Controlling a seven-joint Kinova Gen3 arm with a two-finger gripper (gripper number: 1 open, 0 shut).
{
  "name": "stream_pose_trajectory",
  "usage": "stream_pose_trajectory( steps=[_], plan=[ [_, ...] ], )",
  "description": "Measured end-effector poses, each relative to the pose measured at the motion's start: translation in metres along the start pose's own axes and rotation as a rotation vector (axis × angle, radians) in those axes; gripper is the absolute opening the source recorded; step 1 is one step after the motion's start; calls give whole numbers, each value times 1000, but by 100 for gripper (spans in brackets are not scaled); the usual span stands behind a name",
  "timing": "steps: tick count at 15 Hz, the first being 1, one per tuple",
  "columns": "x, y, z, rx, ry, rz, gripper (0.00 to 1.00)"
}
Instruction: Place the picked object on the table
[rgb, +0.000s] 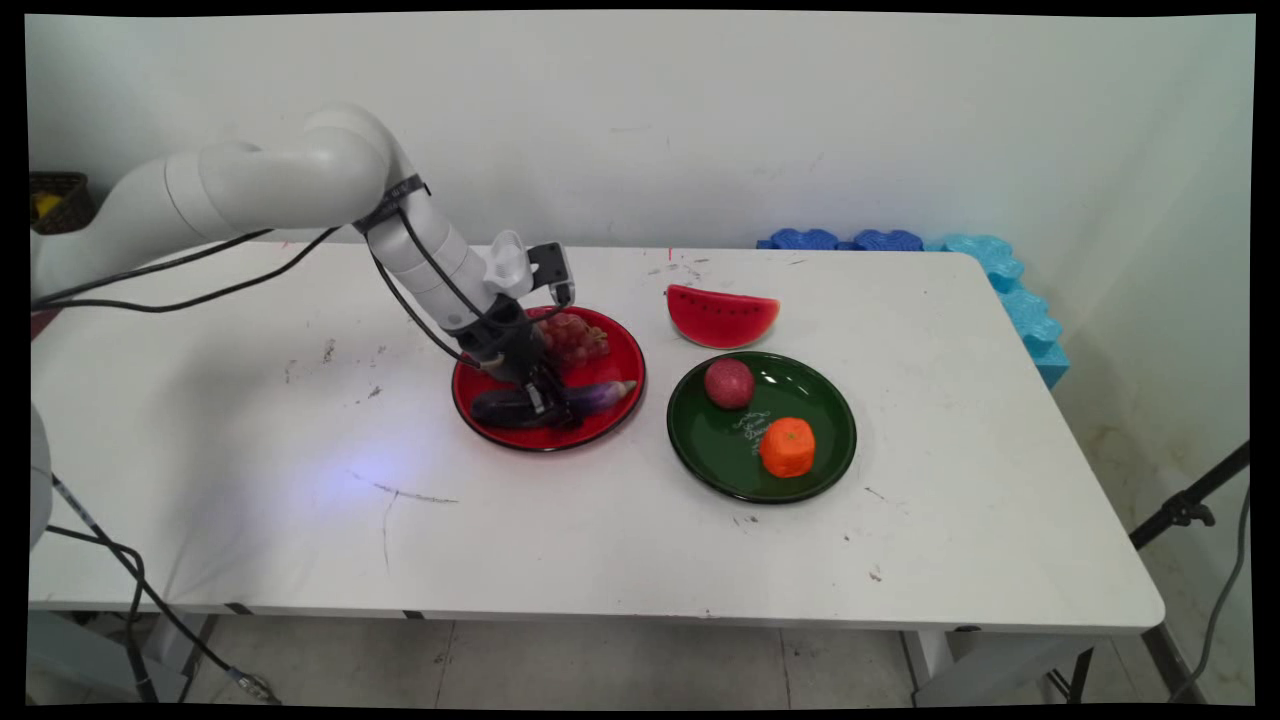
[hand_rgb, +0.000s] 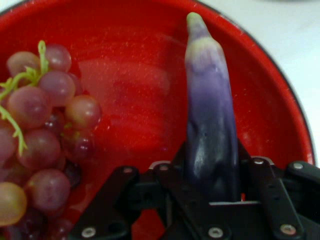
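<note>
My arm (rgb: 270, 180) is glossy white, built of rounded tubular links, with black cables (rgb: 200, 270) strapped along it. My pincer (rgb: 545, 400) is black; silver screw heads (hand_rgb: 216, 232) dot its linkage.

Eggplant's (hand_rgb: 210, 130) dark end hidden behind the claw (hand_rgb: 212, 175).

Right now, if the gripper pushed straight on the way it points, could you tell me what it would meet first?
The eggplant: it already sits between the gripper fingers, lying on the red plate. Directly beneath it, apparently, is the plate.
</note>
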Motion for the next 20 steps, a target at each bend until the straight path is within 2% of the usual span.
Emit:
stream_pose_trajectory(
  steps=[7, 11, 14, 17, 20],
  plan=[
    [30, 22, -41, -5, 79, 96, 0],
    [57, 50, -85, -17, 144, 154, 0],
    [68, 72, -104, -33, 170, 168, 0],
    [72, 90, -107, -46, 179, 171, 0],
    [68, 105, -97, -57, 171, 173, 0]
  ],
)
